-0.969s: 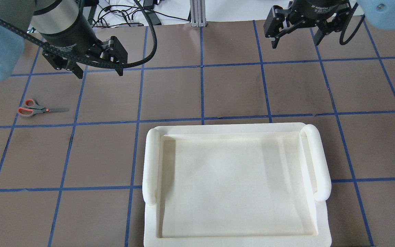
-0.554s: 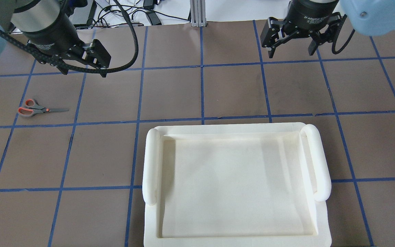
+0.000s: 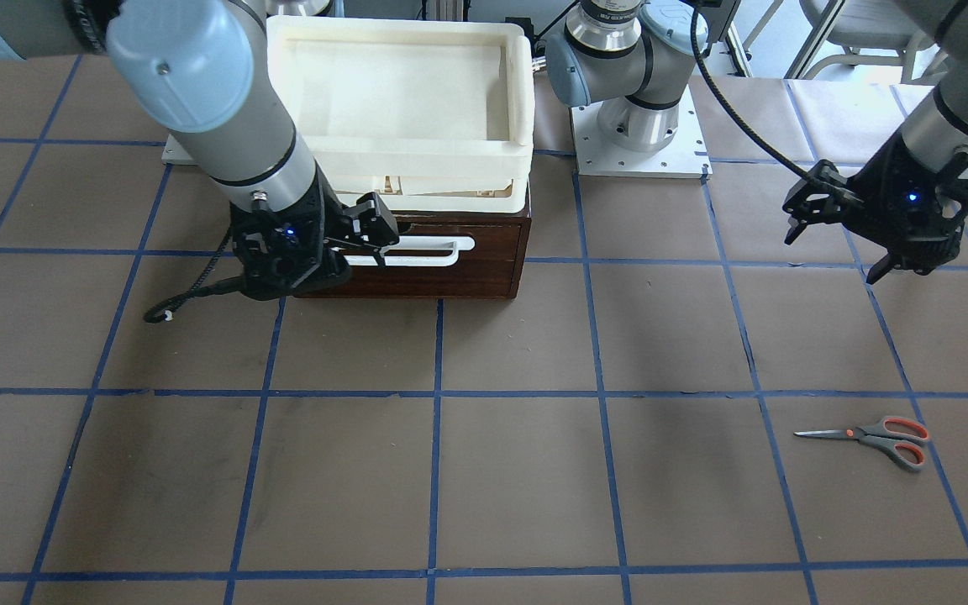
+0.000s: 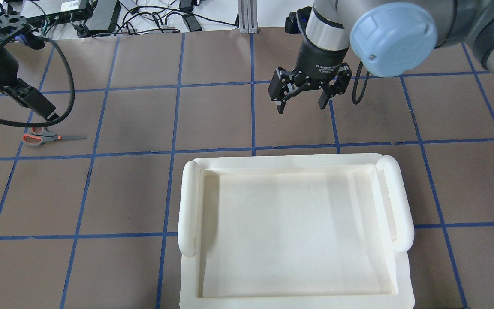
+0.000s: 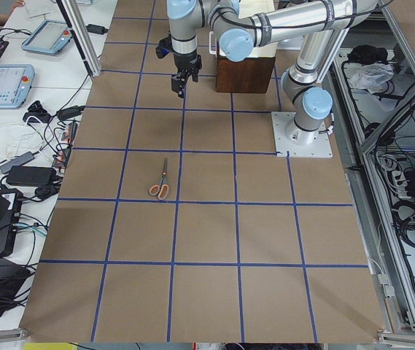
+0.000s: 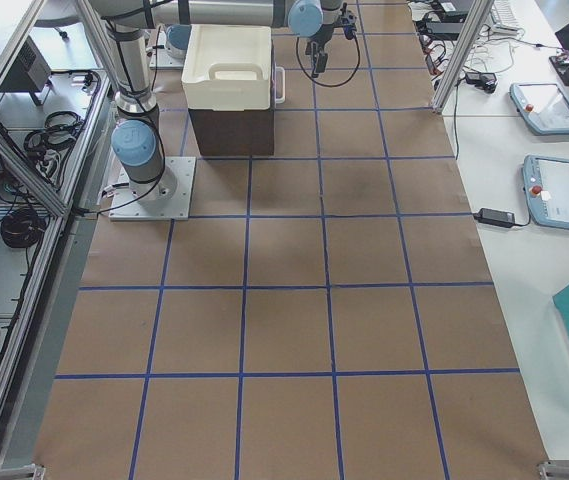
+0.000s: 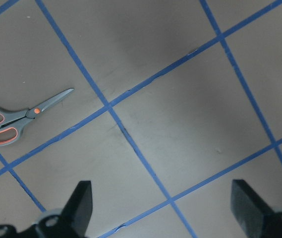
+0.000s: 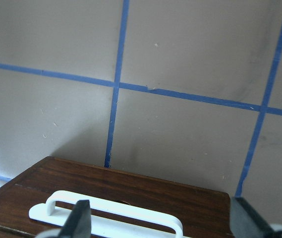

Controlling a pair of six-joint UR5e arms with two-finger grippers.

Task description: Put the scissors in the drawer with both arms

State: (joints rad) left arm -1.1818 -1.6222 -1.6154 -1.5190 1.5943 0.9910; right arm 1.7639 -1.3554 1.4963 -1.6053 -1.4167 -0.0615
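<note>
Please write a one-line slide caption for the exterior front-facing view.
Right gripper open well above the drawer handle; left gripper open, apart from scissors.

Taped brown table (image 3: 518, 470), scissors (image 3: 870, 437), drawer (image 3: 484, 273)

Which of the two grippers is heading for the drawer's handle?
The right gripper: it is open well above the white handle of the drawer. The left gripper hangs open far off, nearer the scissors.

Robotics lab: blue-taped grid table (image 5: 207, 240), aluminium frame (image 5: 77, 36), teach pendants (image 5: 6, 84), loose cables (image 5: 17, 142) on side benches (image 6: 524, 270)
</note>
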